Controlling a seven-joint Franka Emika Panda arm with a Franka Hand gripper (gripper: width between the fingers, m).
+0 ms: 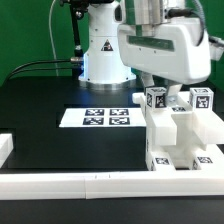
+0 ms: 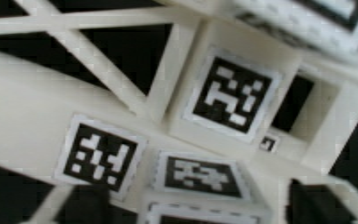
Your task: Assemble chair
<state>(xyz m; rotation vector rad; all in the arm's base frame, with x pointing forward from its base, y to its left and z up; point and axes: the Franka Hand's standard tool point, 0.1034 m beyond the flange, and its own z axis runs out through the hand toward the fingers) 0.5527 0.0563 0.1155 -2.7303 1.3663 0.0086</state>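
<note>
The chair [image 1: 175,140] stands partly built at the exterior view's right, a blocky white stack with small tags on its upper posts [image 1: 157,98]. My gripper [image 1: 170,90] hangs directly over its top, and one fingertip is hidden there behind the left post. In the wrist view the chair [image 2: 233,93] fills the blurred picture with white slabs and several square tags. My gripper [image 2: 197,205] straddles a tagged white piece [image 2: 202,178]. One dark finger [image 2: 78,203] stands on each side of it, with small gaps showing. The jaws look open.
The marker board [image 1: 105,118] lies flat on the black table in the middle. A long white border rail [image 1: 100,185] runs along the front, with a raised end at the exterior view's left [image 1: 5,148]. The arm's base [image 1: 105,55] stands behind the board.
</note>
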